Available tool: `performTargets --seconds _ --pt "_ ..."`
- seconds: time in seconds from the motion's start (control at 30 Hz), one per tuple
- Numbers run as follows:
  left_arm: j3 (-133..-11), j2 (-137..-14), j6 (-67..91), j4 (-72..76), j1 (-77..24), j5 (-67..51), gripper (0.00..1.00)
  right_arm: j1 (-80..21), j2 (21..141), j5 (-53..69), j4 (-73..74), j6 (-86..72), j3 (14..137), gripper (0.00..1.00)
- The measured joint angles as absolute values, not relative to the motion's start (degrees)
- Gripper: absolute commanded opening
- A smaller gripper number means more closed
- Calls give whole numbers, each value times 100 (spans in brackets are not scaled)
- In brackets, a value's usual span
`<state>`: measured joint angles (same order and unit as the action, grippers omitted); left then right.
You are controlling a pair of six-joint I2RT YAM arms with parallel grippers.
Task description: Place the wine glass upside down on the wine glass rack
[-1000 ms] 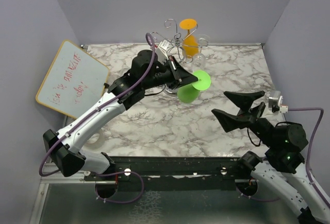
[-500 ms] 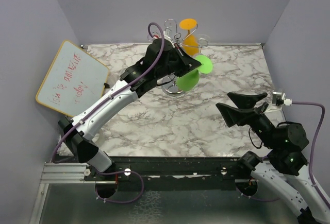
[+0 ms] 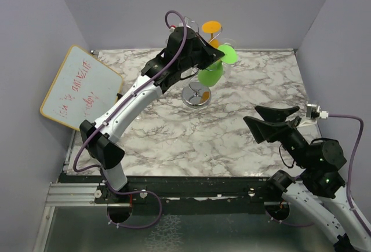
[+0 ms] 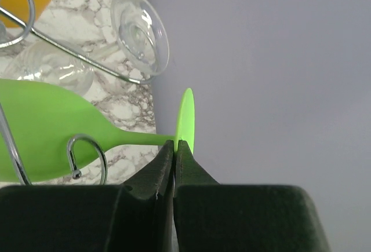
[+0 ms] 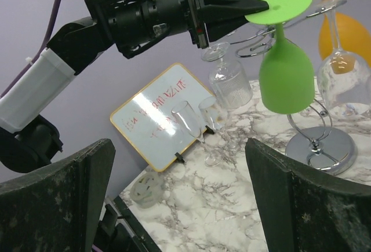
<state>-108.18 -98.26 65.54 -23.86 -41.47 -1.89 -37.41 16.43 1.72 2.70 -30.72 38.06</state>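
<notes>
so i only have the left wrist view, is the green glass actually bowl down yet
observer: yes, the right wrist view shows the green wine glass bowl down, foot on top, pinched at the foot by the left tool
operator: where's the right arm
observer: the top view has the right tool open and empty over the near right of the table, well apart from the wine glass rack
operator: anything else on the table
observer: two clear glasses stand in front of the whiteboard
</notes>
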Motion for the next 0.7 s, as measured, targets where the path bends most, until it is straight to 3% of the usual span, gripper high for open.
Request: performTargets --seconds 0.43,0.7 --pt "-10965 -9878 6528 -2554 -3782 -165 0 -3741 1406 78 274 -3358 3903 100" --pt "-10298 -9537 6545 -2471 -3701 -49 0 -3741 1490 21 276 -3448 3903 100"
